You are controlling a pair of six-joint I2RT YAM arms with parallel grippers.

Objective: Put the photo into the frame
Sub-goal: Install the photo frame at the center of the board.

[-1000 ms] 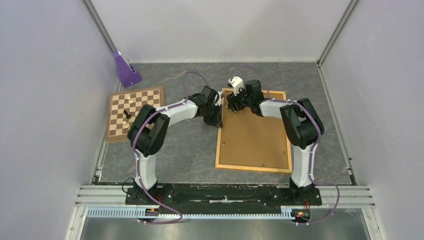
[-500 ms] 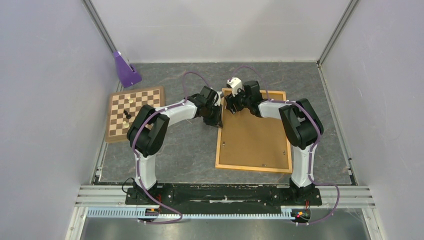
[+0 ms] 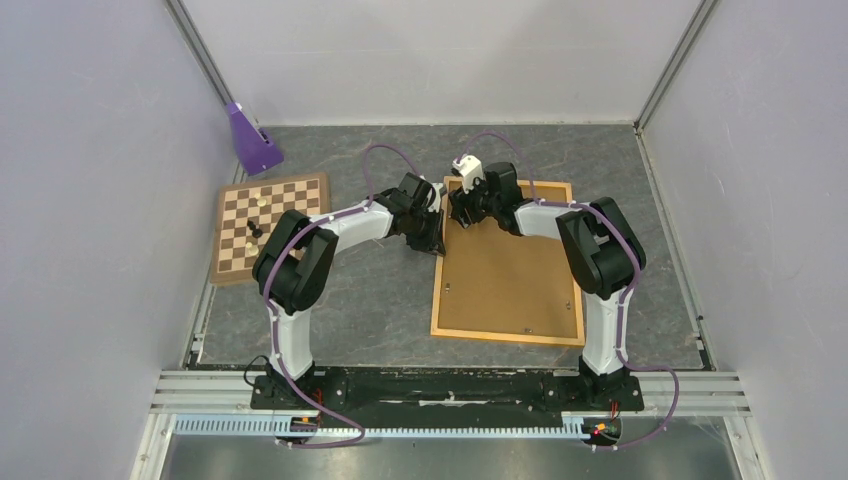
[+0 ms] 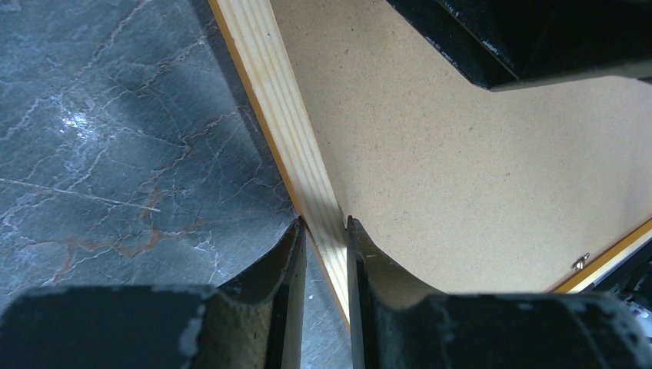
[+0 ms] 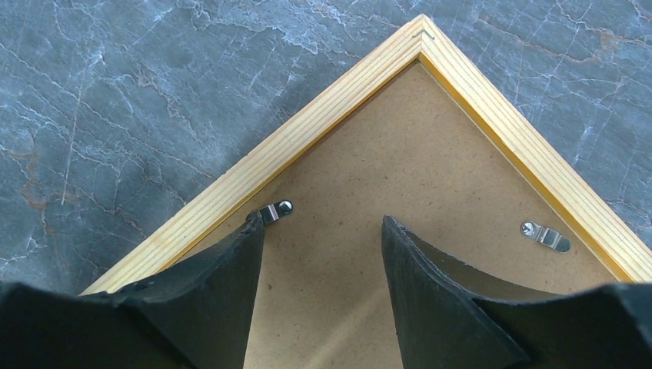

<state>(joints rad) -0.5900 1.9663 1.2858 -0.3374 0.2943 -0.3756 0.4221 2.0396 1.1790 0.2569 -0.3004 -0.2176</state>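
Observation:
The frame [image 3: 508,262] lies face down on the table, its brown fibreboard back up, with light wooden rails around it. The photo is not in view. My left gripper [image 3: 438,240] is shut on the frame's left rail [image 4: 296,154] about midway along, one finger on each side of the rail. My right gripper [image 3: 460,205] is open over the frame's far left corner [image 5: 419,34]. Its left fingertip [image 5: 250,231] touches a small metal clip [image 5: 275,210]. A second clip [image 5: 544,235] lies to the right.
A brown-and-white chessboard [image 3: 268,225] with a few pieces lies to the left. A purple stand [image 3: 250,140] is at the far left corner. Grey walls close in the table on three sides.
My right gripper has crept slightly left and toward the front along the frame's far left corner. The left arm and the frame have not visibly moved.

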